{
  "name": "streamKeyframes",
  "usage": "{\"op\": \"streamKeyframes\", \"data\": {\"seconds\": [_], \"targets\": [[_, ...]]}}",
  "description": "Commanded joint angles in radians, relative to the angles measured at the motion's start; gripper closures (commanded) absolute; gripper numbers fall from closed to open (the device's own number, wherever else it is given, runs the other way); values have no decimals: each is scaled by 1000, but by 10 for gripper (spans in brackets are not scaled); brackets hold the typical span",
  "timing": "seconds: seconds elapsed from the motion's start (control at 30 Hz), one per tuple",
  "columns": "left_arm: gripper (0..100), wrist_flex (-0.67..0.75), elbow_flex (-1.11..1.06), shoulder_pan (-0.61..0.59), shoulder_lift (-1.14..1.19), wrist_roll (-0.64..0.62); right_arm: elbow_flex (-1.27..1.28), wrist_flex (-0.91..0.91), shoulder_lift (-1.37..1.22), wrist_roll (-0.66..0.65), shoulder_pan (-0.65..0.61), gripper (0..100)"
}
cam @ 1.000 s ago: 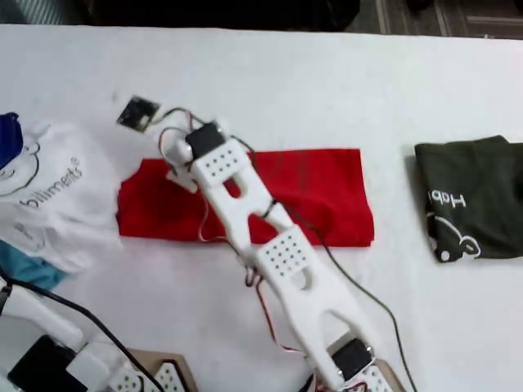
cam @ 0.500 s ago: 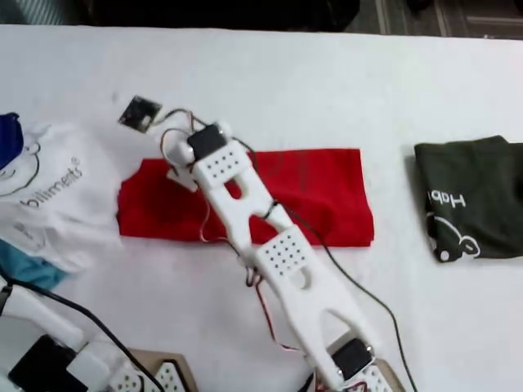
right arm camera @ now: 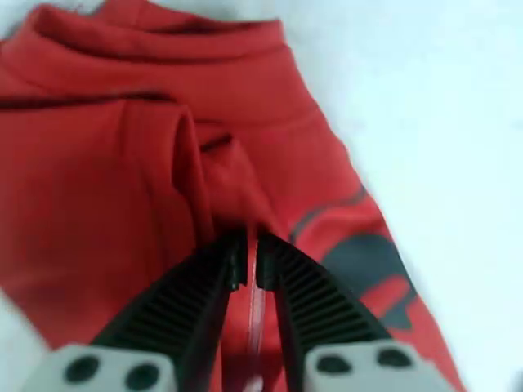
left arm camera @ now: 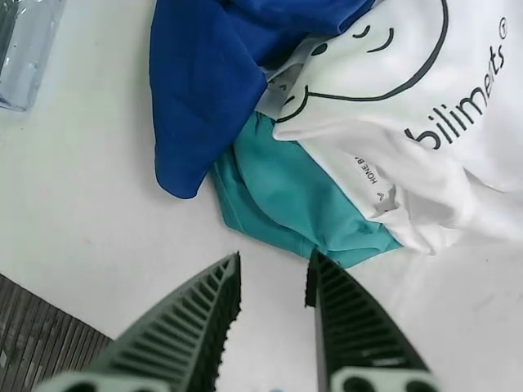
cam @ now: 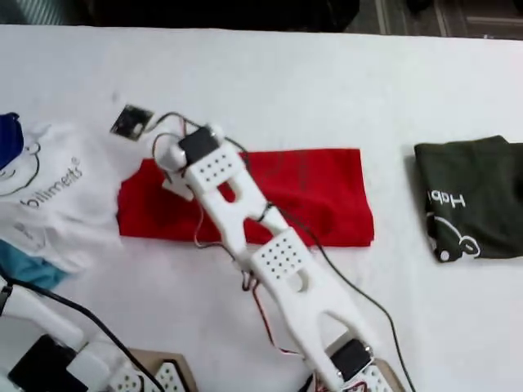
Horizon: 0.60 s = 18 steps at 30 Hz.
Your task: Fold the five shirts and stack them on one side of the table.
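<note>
A red shirt (cam: 315, 192) lies folded into a long band at the middle of the table. My right gripper (right arm camera: 250, 249) is at its left end, shut on a pinched ridge of the red shirt (right arm camera: 106, 188); in the high view the right gripper (cam: 172, 167) sits under the white wrist. A dark green shirt (cam: 470, 200) lies folded at the right edge. At the left lies a loose pile: a white shirt (cam: 49, 196), a blue shirt (left arm camera: 204, 90) and a teal shirt (left arm camera: 294, 204). My left gripper (left arm camera: 274, 273) hangs open just beside that pile, holding nothing.
The right arm (cam: 286, 261) stretches diagonally over the table's front half, trailing wires. A small dark board (cam: 131, 121) on wires hangs by its wrist. The left arm's base (cam: 49, 343) is at the front left corner. White tabletop (cam: 327, 82) lies bare behind the red shirt.
The right wrist has shifted slightly left and toward the front along the red shirt's left end, its dark board moving with it. The shirts look unchanged.
</note>
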State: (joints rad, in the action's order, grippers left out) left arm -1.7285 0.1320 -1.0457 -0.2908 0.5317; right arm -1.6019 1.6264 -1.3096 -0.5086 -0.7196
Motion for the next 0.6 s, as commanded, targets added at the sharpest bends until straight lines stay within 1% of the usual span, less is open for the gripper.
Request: {"op": "streamKeyframes", "data": {"seconds": [0.0, 0.13, 0.2, 0.27, 0.4, 0.57], "targets": [[849, 11, 5, 4, -28, 0, -12, -142, -4, -2, 21, 957], [849, 11, 5, 4, -28, 0, -14, -309, -18, -2, 74, 957], [849, 9, 5, 4, -28, 0, -14, -348, -15, -2, 99, 957], [849, 9, 5, 4, -28, 0, -17, -344, -5, -2, 113, 957], [849, 11, 5, 4, -30, 0, -48, -234, 38, -2, 110, 957], [849, 14, 8, 4, -28, 0, -63, -5, 101, 0, 64, 955]]}}
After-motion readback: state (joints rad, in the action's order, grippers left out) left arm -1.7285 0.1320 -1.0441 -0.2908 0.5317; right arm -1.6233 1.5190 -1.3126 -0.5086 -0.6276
